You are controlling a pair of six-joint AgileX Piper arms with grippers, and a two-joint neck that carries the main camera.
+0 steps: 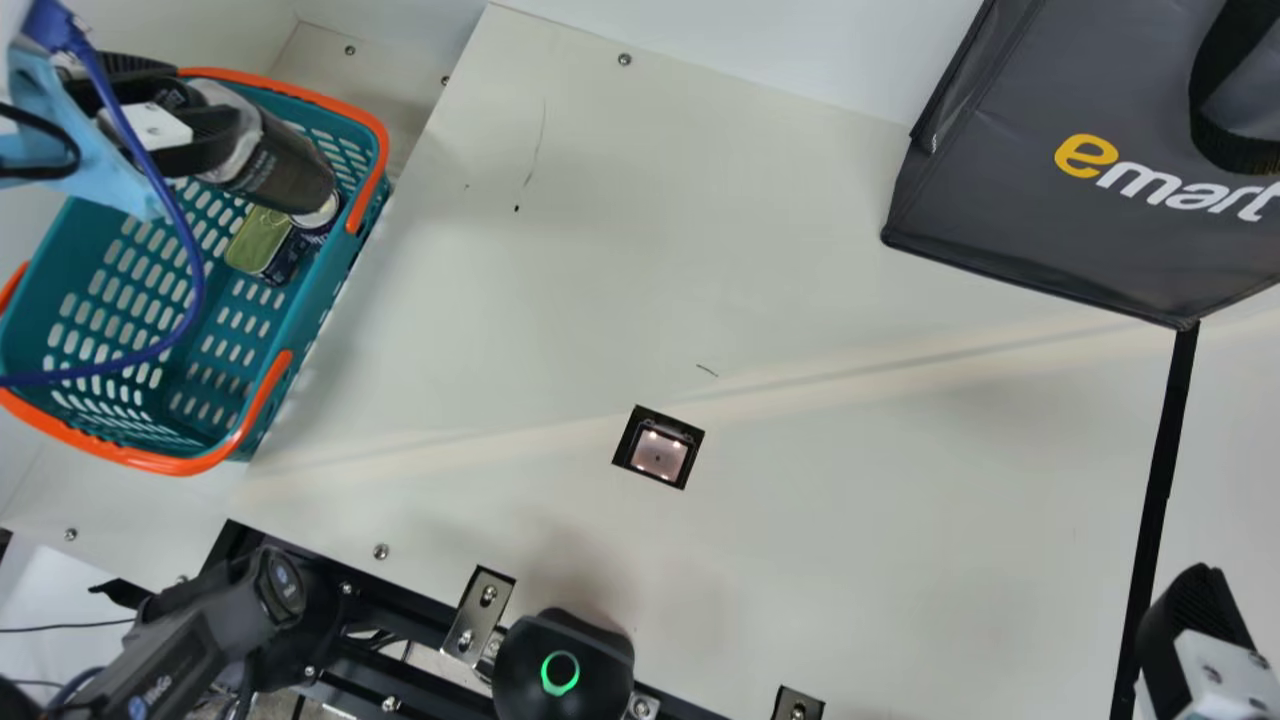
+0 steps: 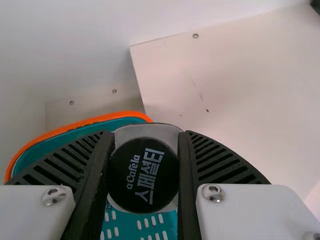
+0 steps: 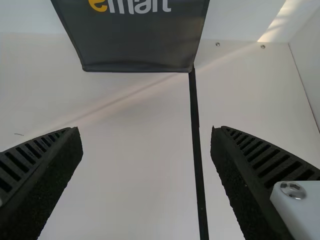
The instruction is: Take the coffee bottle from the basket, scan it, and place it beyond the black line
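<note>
Clock positions refer to the main view, centre at the middle, twelve at the top. I have the left gripper (image 1: 207,98) at ten o'clock, over the basket (image 1: 312,330). State: clamped, both ribbed fingers pressing the upper part of the coffee bottle (image 1: 290,165) from opposite sides. The bottle lies within the basket's outline, slanted, with its base toward four o'clock. I cannot tell whether that base touches anything. In the left wrist view, the black cap (image 2: 142,175) sits between the fingers.

A green-topped container (image 1: 258,240) lies in the basket, just beside the bottle's base in the main view.

I have the right gripper (image 1: 1200,620) at four o'clock. State: fingers spread wide. In the right wrist view, the black line (image 3: 196,130) runs through the gap between them.

Fixed references: the dark bag (image 1: 1030,200) stands at two o'clock, its lower corner at the upper end of the black line. The scanner window (image 1: 658,455) is near the centre, toward six o'clock. A black unit with a green ring (image 1: 560,670) sits at the table's edge, between six and seven o'clock.
</note>
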